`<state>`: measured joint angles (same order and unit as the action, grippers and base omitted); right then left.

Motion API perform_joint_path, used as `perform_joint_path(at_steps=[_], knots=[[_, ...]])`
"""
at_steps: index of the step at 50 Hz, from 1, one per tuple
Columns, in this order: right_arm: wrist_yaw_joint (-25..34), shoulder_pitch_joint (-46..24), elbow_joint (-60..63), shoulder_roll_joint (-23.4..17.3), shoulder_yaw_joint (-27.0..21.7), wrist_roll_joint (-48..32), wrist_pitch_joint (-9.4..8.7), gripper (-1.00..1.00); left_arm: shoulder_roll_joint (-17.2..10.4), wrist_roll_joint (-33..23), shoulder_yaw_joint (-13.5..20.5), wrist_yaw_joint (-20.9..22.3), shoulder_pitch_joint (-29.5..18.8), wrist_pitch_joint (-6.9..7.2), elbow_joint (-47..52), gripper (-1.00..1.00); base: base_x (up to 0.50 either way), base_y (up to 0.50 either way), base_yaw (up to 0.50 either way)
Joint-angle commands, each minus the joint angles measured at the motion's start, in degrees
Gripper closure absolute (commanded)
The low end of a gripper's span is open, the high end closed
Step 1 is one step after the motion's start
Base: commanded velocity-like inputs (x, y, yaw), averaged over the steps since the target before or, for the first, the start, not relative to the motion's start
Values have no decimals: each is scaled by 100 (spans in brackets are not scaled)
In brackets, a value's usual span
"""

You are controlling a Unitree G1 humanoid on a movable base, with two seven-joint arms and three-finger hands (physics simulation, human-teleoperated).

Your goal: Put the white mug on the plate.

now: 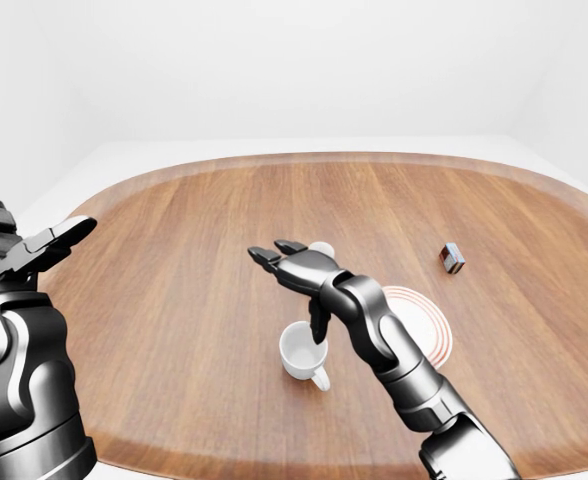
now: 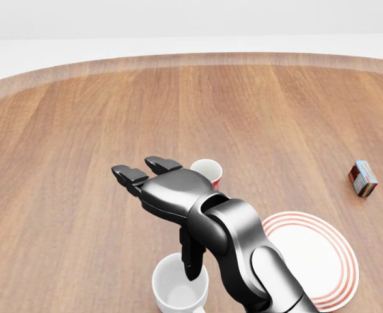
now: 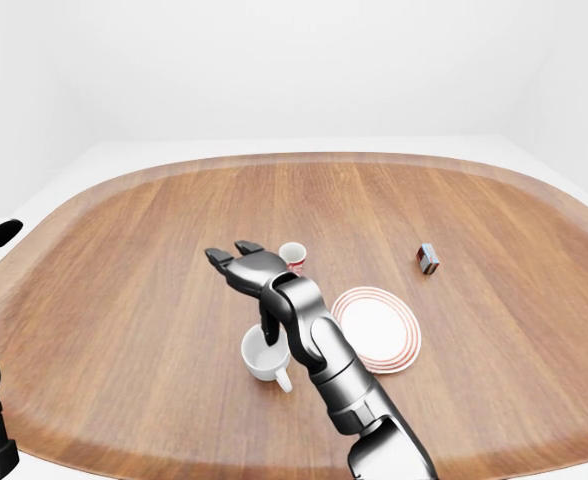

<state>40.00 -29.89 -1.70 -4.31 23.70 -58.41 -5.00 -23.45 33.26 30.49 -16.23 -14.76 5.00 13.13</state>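
The white mug [image 2: 180,282] stands upright on the counter [image 2: 61,163] just left of the plate [image 2: 318,261], under the spread-fingered, empty right hand [image 2: 159,189]; stiff, likely slick and breakable, it seems best gripped across rim and wall.

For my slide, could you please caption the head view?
Open right hand above the white mug, plate alongside.

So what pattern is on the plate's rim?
Concentric red rings around a plain white centre on the plate, clearest in the head view.
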Motion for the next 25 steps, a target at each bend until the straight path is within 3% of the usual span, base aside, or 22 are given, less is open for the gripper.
perform_joint_path(at_steps=[1, 11, 17, 25], knots=[[0, 310, -270, 135, -24, -194, 0, -100, 5, -6, -5, -3, 0, 0, 4, -100, 0, 0, 0], [0, 459, -713, 461, -471, -688, 0, -100, 24, -13, -16, -4, 12, 0, 34, -100, 0, 0, 0], [0, 387, -1350, 791, -1083, -1020, 0, -100, 21, -8, -8, -3, 5, 0, 34, -100, 0, 0, 0], [0, 368, -1795, 849, -1189, -973, 0, -100, 30, -20, -22, 2, 5, 0, 37, -100, 0, 0, 0]])
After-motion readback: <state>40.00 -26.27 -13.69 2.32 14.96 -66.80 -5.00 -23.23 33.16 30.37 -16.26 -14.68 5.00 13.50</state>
